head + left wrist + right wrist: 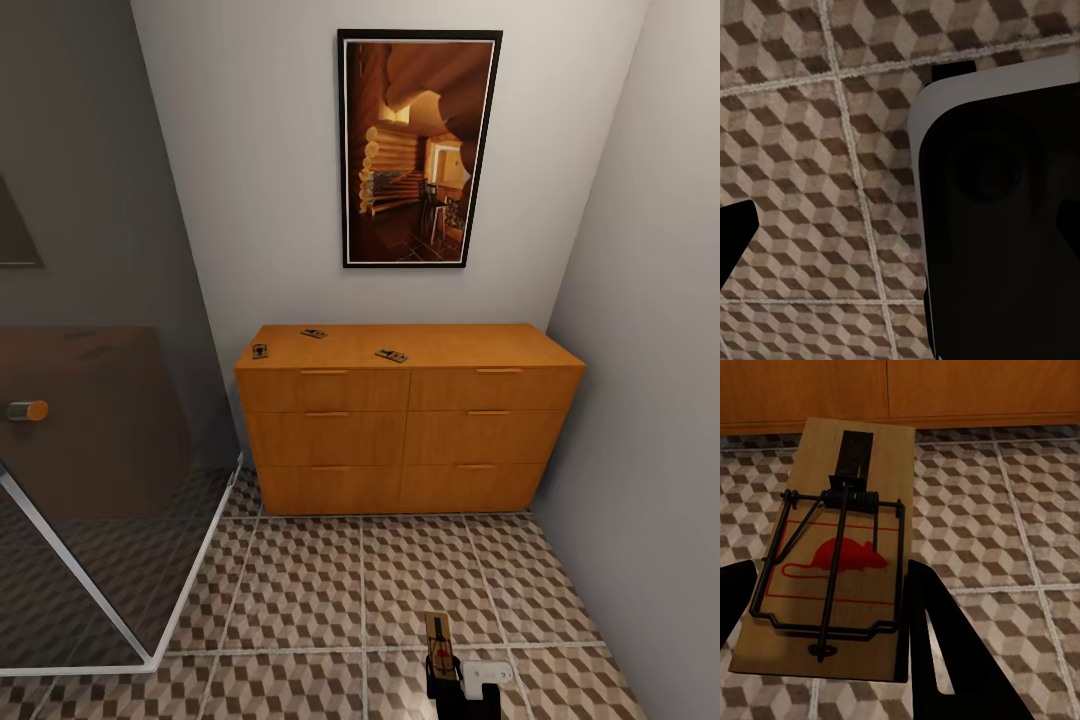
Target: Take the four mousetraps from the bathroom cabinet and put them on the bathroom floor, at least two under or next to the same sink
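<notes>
A right gripper [452,668] grips a mousetrap [439,640] by its near end, held flat above the cube-patterned bathroom floor [330,580] in front of the orange-brown cabinet [408,425], probably so it can be carried off and set down on the tiles. Three more mousetraps lie on the cabinet's top: one [260,351] at its left edge, one [314,333] toward the back, one [391,355] near the middle. The held trap bears a red mouse silhouette; no lettering is readable. Whether the left gripper's fingers are open or closed cannot be told.
</notes>
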`<state>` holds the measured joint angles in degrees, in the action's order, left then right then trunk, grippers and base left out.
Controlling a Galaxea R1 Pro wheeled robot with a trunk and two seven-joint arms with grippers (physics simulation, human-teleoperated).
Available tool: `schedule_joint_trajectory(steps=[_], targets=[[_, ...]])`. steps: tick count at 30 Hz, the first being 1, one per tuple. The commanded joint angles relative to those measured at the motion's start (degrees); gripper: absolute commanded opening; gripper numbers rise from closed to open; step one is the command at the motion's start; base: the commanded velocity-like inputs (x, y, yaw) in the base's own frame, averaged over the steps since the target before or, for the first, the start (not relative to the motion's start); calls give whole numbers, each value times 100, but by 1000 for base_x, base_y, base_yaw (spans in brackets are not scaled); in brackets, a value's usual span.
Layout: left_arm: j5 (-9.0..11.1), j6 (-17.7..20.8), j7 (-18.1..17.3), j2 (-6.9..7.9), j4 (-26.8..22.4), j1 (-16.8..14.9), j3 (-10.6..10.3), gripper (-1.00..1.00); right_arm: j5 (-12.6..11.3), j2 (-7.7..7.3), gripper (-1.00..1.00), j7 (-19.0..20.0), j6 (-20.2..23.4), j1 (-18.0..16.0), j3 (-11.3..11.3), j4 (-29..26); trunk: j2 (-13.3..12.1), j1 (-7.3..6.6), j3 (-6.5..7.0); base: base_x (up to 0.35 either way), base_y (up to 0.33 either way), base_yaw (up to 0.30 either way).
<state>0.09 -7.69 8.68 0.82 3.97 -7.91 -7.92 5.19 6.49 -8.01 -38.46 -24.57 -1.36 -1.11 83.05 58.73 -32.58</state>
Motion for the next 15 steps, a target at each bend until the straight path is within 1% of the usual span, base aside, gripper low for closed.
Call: schedule_joint_trajectory(steps=[1, 15], targets=[[0, -40, 19, -2, 25, -9, -43, 100, 44, 1, -100, -28, -12, -4, -14, 5, 3, 0, -5, 0, 0, 0], [0, -40, 19, -1, 25, -9, -43, 100, 44, 1, -100, -29, -12, -4, -14, 5, 3, 0, -5, 0, 0, 0]])
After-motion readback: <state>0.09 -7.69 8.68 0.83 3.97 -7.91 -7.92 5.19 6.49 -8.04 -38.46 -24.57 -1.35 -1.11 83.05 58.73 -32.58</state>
